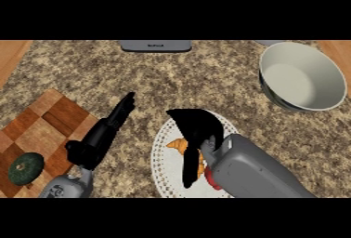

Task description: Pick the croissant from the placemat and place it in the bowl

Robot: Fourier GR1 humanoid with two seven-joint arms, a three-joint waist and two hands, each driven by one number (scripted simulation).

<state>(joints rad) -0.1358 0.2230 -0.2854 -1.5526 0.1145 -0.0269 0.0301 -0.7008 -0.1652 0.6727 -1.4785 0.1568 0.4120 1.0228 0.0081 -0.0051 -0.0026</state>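
Right hand (198,128) is over the white placemat (163,160), palm down, covering the croissant (179,145). Fingers reach out to the left above the croissant, not closed around it; one dark finger or thumb runs down past it toward the mat's lower part. Only an orange-brown tip shows at the hand's left side, plus a sliver lower down beside that finger. Cannot tell whether the croissant is lifted or resting on the mat. Grey right forearm (257,172) enters from the lower right; a red object on the mat shows partly from under its wrist end.

Left hand (106,135) lies on the speckled counter (205,74), just left of the mat. Fingers straight and pressed together, pointing up and to the right; holds nothing. Its grey forearm enters at the lower left.

Bowl (302,79): pale, deep, upper right of view, well apart from the mat and the right hand. Nothing visible inside it.

Wooden checkered board (44,125) at left, partly under the left arm. A dark green round object (26,167) sits on its lower left part; what it is cannot be told.

Grey flat appliance (155,45) at the top edge, centre. It carries a small dark mark like a label; not readable. No other writing seen.
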